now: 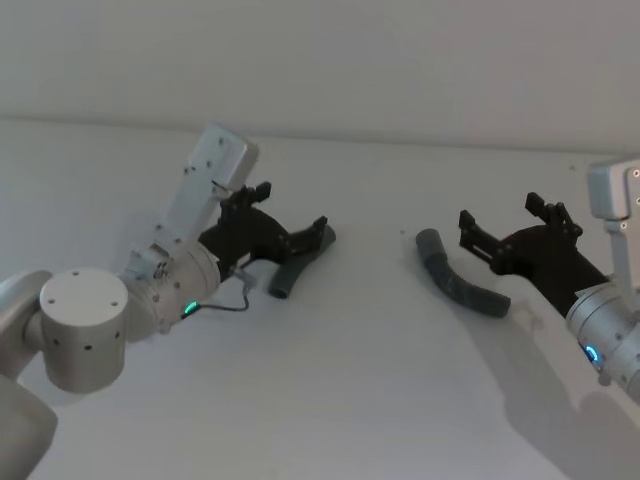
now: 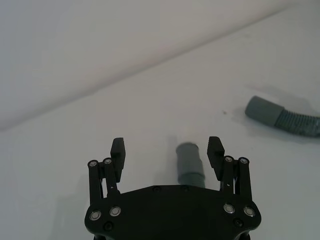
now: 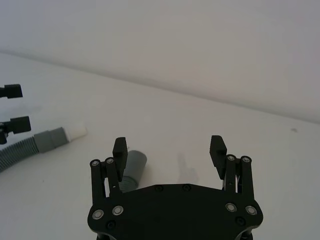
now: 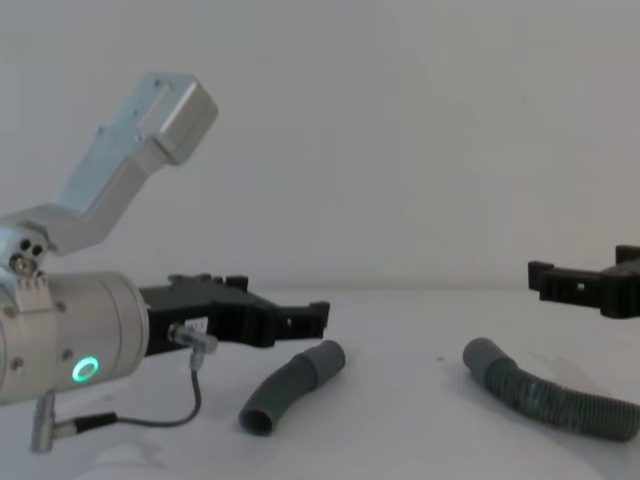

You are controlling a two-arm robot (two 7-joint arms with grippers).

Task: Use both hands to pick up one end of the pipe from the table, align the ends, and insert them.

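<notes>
My left gripper [image 2: 166, 147], fingers spread, hangs over the short pipe [image 4: 292, 388]; my right gripper [image 3: 169, 145], also spread and empty, hangs by the long pipe [image 4: 545, 398] on the table [image 1: 350, 390]

On the table [image 1: 350, 400], the left pipe piece [image 1: 285, 279] and the right pipe piece [image 1: 458, 283] lie well apart, side by side.

The desk [image 1: 330, 400] is white, matt and smooth; the left gripper [image 2: 167, 147] and right gripper [image 3: 169, 146] look like matt black plastic, the jaws fixed with shiny metal screws; the left wrist [image 4: 70, 335] is silver metal with a soft sheen; the short pipe piece [image 4: 290, 388] and longer piece [image 4: 545, 398] are dull grey plastic, ribbed, with a smooth cuff [image 2: 190, 162]; the white tip [image 3: 76, 132] looks smooth.
</notes>
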